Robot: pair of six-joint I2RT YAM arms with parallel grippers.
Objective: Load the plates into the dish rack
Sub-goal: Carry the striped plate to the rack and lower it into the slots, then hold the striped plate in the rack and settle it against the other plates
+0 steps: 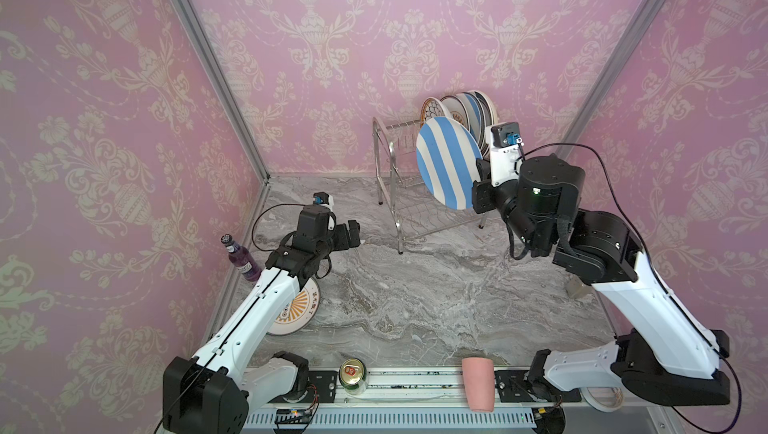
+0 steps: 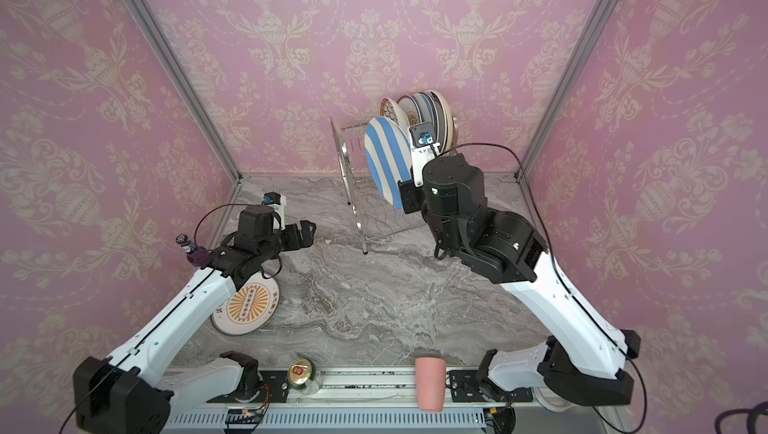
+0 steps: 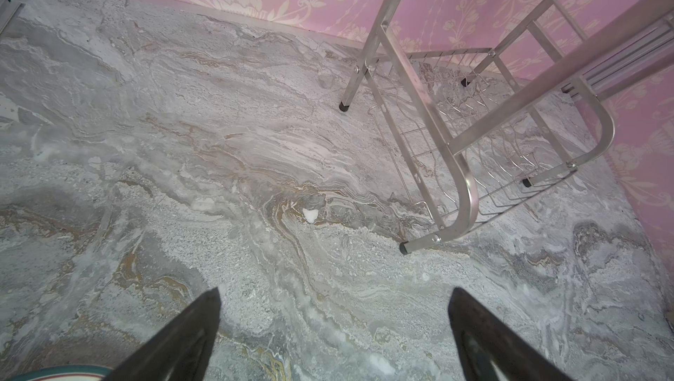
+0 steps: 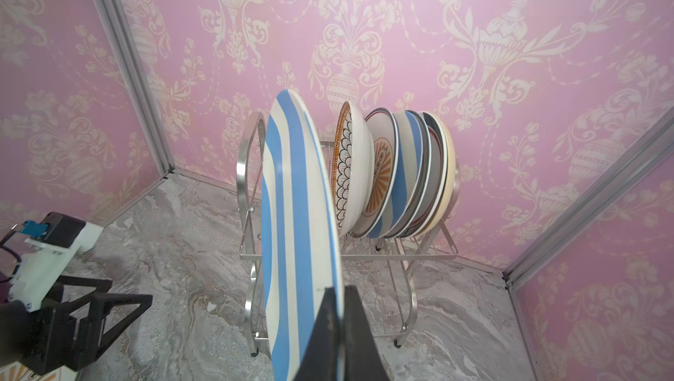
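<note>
**A:** What have we got hold of?

**B:** Our right gripper (image 4: 341, 288) is pinched tight on the lower rim of the blue-white striped plate (image 4: 295, 215). The plate stands on edge in front of the dish rack (image 4: 241, 178), level with its upper tier.

**A:** In both top views that plate looks pressed flat against the rack.

**B:** Only our right wrist view shows a gap between it and the petal-patterned plate (image 4: 355, 171). That one is first in the row of plates (image 4: 405, 178) leaning on the upper tier. Whether the striped plate touches the rack frame, we cannot tell.

**A:** And our left gripper (image 3: 335, 289)?

**B:** In its wrist view the jaws are spread wide with nothing between them, above the marble table (image 3: 182, 123). A top view adds the sunburst plate (image 2: 249, 307), lying flat under that arm near the table's left edge. Open marble lies between our arms.
</note>
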